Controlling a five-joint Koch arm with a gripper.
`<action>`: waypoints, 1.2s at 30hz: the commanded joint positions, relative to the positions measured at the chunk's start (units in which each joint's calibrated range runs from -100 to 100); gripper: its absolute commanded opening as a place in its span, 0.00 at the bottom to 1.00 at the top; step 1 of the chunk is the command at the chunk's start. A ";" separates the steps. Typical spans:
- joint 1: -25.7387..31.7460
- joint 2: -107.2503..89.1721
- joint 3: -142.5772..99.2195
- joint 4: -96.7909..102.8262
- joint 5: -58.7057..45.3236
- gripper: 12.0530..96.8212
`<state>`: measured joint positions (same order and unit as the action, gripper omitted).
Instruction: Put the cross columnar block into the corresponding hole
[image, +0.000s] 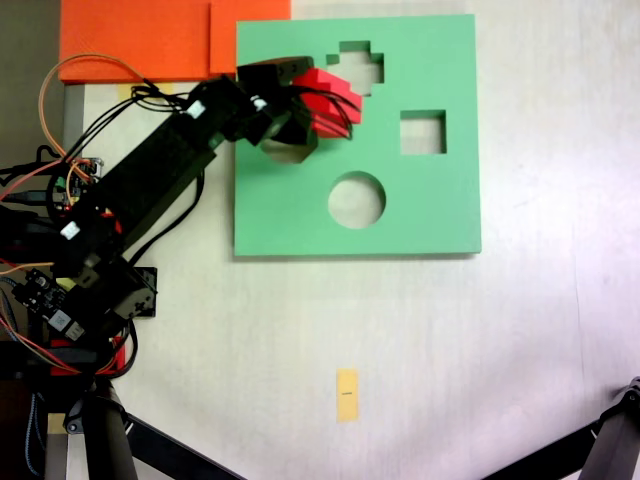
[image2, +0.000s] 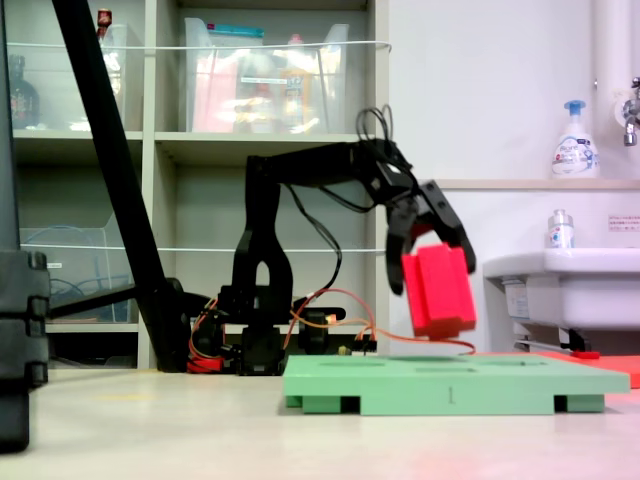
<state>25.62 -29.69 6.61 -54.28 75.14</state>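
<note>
Red foam, the cross columnar block (image2: 438, 290) hangs in the gripper (image2: 432, 262), whose dark jaws close on its upper part; it is tilted and clear of the green foam board (image2: 450, 385) below. Seen from above, the block (image: 328, 100) sits over the board's far left part, its edge just over the corresponding hole (image: 362, 67), the plus-shaped cutout near the board's far edge. That cutout is partly covered.

Right of it on the board (image: 280, 215) is a square cutout (image: 423, 132); nearer the front edge is a round-looking cutout (image: 356, 199). A fourth opening (image: 283, 151) lies partly under the gripper (image: 325, 105), so its shape cannot be told.

Black and jointed, the arm (image: 165, 170) reaches in from the left edge of the table (image: 540, 350), trailing orange and black wires (image: 60, 85). An orange sheet (image: 140, 38) lies at the table's far left corner, touching the board's corner. A small yellow tag (image: 347, 394) lies alone near the front edge, its writing too small to read.

Behind the arm (image2: 300, 170) in the side-on fixed view stand shelves (image2: 200, 140) with clear bins. A white sink (image2: 570, 285) at the right carries a pump bottle (image2: 574, 143) and a small container (image2: 560, 230); their labels are illegible. A black stand leg (image2: 115, 170) slants across the left foreground.
</note>
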 joint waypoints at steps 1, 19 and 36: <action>0.78 3.43 7.34 7.24 0.49 0.38; 0.54 9.01 12.93 16.97 -10.06 0.43; 0.83 14.60 14.52 17.35 -10.06 0.44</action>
<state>26.01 -14.36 16.22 -42.14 63.22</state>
